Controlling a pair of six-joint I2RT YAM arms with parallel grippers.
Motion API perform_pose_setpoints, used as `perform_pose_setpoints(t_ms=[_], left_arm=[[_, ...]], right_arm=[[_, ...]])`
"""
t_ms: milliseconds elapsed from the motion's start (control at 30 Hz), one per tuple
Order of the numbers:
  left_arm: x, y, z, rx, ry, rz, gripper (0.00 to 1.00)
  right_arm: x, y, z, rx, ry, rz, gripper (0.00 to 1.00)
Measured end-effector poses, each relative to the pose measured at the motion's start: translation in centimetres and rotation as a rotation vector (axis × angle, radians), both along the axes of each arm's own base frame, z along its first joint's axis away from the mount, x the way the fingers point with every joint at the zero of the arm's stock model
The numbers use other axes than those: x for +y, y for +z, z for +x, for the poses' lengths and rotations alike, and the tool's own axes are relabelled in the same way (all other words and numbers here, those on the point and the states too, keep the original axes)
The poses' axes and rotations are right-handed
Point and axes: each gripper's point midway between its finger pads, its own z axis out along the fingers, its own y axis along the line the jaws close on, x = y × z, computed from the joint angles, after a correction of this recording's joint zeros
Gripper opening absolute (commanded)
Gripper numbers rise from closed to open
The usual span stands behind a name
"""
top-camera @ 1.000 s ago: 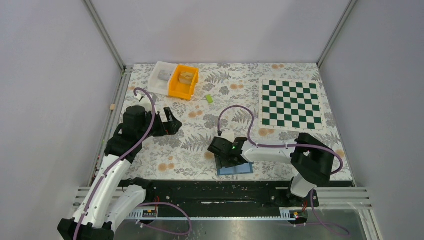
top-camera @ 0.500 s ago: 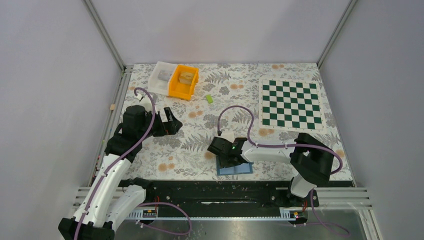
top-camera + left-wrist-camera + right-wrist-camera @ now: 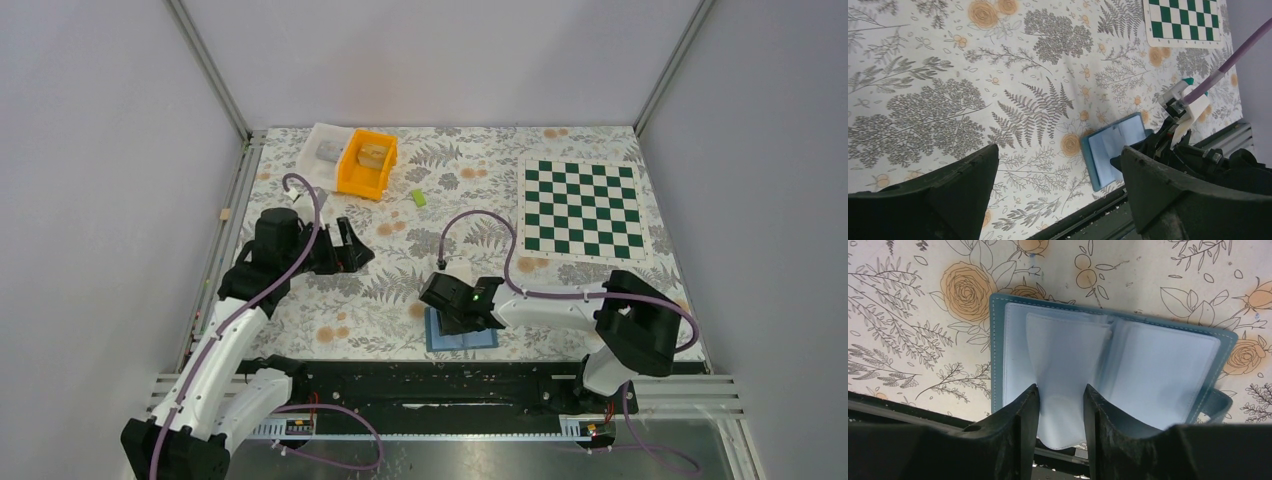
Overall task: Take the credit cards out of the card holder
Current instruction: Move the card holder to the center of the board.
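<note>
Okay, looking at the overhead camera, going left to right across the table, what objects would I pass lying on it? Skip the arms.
white bin → orange bin → lime-green block → blue card holder → chessboard

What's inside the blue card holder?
The card holder lies open, showing pale plastic sleeves. One sleeve sits between the right fingers. No card shows, but the sleeves are cloudy, so cards could be hidden inside them.
</note>
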Motion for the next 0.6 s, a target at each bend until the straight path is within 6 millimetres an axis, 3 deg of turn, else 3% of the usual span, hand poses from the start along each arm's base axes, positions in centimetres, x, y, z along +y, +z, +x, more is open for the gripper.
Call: perform_pose_setpoints(t_ms=[367,600], left_arm=[[-2.1,-1.6,-1.6,0.076,-0.077,-0.062,0.87],[-2.3,-2.7,-2.0,0.114,-0.081,-0.071,0.86]], right_arm=[[-0.8,1.8,0.1,-0.046,-0.030,0.052,0.48],[-3.5,1.9,0.1,-0.090,-0.076,0.022,0.49]])
